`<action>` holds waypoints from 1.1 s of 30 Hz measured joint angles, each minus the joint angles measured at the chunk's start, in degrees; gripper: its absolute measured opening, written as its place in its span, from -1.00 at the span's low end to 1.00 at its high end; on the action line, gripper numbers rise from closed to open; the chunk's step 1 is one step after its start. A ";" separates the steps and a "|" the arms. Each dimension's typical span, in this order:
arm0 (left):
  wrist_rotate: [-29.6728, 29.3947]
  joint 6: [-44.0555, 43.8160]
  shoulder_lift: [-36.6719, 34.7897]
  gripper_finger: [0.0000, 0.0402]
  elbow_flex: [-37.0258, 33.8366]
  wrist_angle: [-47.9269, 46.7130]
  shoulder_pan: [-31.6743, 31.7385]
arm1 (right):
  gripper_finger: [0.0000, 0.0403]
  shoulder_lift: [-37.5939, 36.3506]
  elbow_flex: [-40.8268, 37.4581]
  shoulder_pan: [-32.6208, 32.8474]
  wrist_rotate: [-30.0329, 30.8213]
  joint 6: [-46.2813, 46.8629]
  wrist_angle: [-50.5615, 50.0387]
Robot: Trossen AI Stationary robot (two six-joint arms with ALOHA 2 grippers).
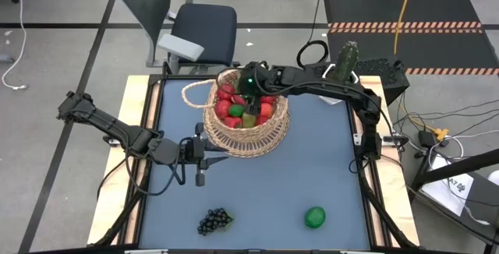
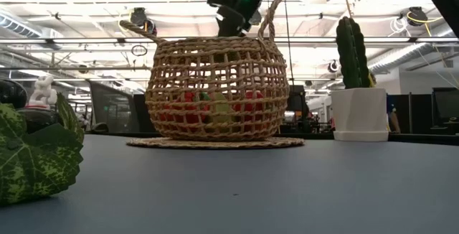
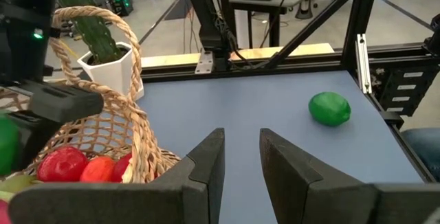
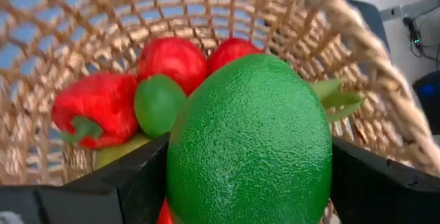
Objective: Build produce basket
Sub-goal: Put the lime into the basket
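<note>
Starting on your left, the left gripper [image 1: 200, 154] waits high over the bench [image 1: 327, 160] just beside the basket [image 1: 246, 121], on its near-left side, and its fingers [image 3: 206, 162] stand parted with nothing between them. Near the front edge of the bench, a dark grape bunch [image 1: 214, 221] lies on the blue surface, well apart from the basket. Moving right, the woven basket sits toward the far middle of the bench with its looped handle [image 1: 196, 89] hanging out to the left, and it already holds red fruits [image 1: 232, 111] and green pieces. Your right gripper [image 1: 249, 97] hangs directly over the basket's opening, reached in from the far right corner, and its fingers [image 4: 134, 176] are clamped on a big green lime [image 4: 251, 145] that fills the right wrist view; below it you can see a red pepper-shaped piece [image 4: 96, 104] and a small green round [image 4: 158, 104] inside the basket. Further right, another green fruit [image 1: 315, 217] rests alone on the bench near the front. At the far right corner a cactus in a white pot [image 2: 356, 112] stands upright.
</note>
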 joint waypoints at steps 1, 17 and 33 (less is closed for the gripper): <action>0.02 0.00 0.00 -0.54 0.00 0.00 0.00 | 0.60 0.17 0.00 0.00 0.06 -0.55 -0.69; 0.02 0.31 0.00 -0.54 0.00 -0.15 0.00 | 0.60 0.31 -9.15 0.02 2.20 -18.84 -0.97; 0.02 0.70 0.00 -0.54 0.00 -0.36 0.00 | 0.60 -0.01 -15.38 -0.35 3.93 -21.65 3.57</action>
